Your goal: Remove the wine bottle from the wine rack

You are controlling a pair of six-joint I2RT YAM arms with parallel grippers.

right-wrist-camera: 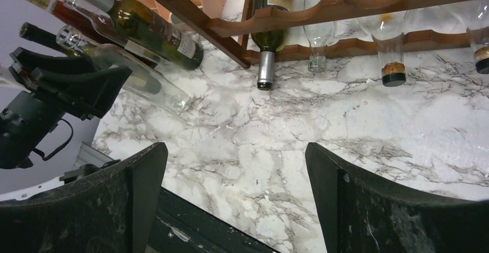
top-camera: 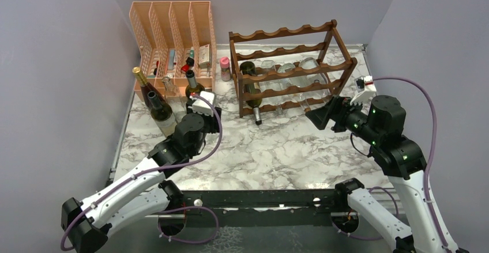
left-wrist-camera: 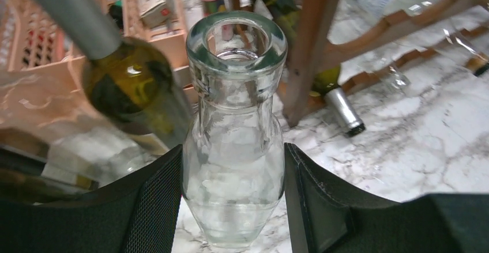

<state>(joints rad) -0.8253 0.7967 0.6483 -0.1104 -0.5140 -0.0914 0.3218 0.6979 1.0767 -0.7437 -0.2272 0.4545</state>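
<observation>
Your left gripper (left-wrist-camera: 232, 152) reaches forward, clamped on the clear wine bottle (left-wrist-camera: 233, 178), which stands upright, mouth up, near the bench's (top-camera: 277, 149) left edge. Your right gripper (right-wrist-camera: 236, 155) hangs spread wide.

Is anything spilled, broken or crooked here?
Nothing looks spilled or broken. The green bottle in the wine rack does seem tilted, its silver-capped neck poking out the front, low toward the table.

We note the left gripper (left-wrist-camera: 233, 204) clamping a clear glass bottle (left-wrist-camera: 233, 126), fingers (left-wrist-camera: 153, 207) touching both sides, open mouth toward us. Behind left: a green bottle (left-wrist-camera: 130, 86). Behind right: the wine rack (left-wrist-camera: 311, 51), a capped dark bottle (left-wrist-camera: 341, 106) lying in it.
</observation>
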